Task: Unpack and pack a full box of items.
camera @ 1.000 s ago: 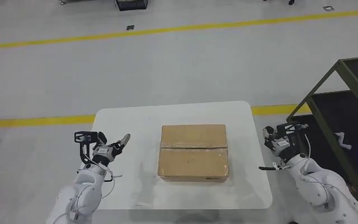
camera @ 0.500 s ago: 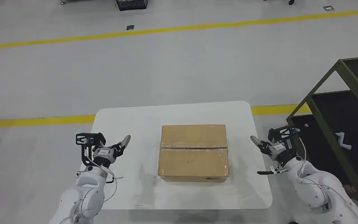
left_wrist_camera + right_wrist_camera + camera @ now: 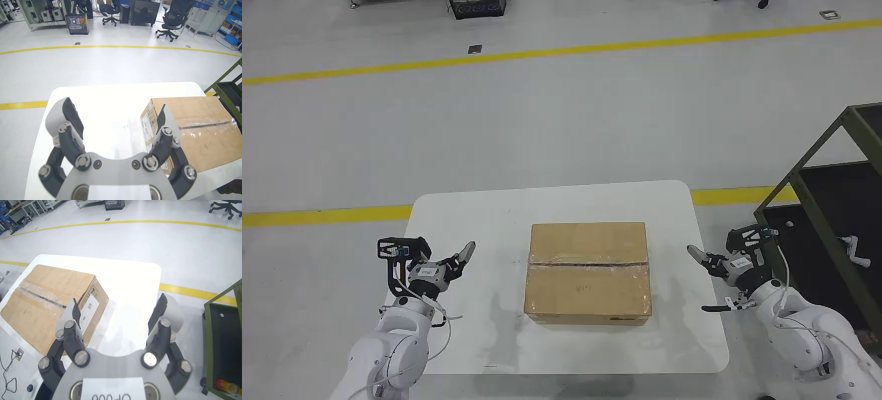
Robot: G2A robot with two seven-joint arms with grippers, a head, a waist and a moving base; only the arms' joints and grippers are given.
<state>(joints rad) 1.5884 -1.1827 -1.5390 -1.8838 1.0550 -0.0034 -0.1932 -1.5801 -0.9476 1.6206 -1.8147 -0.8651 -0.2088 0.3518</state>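
Top view sets the box (image 3: pixel 588 272) flat near the middle of the white tabletop (image 3: pixel 482 220), a smooth, faintly glossy slab with rounded corners. That box is plain brown corrugated cardboard, a low rectangular block with crisp edges, and its top flaps are closed. Its long axis runs across the tabletop from one arm's side to the other, and the seam between the flaps follows the same line, sealed under a strip of clear tape (image 3: pixel 206 124) that is wrinkled and shiny. A white paper label (image 3: pixel 90 308) is stuck on the short end face turned to the right arm, and another label (image 3: pixel 149 124) sits on the opposite end face. The left hand (image 3: pixel 115 103) hangs off the box's left end, well apart from it, with its two fingers spread wide and nothing between them; they are grey metal plates lined with black ribbed rubber pads (image 3: pixel 72 115). The right hand (image 3: pixel 118 298) stands off the box's right end, above the tabletop's edge, its fingers likewise splayed wide and holding nothing, one tip pointing toward the box without touching it. Beyond the right hand, farther from the box, stands a cart (image 3: pixel 822 150) of olive-green angular metal framing with a black tray inside
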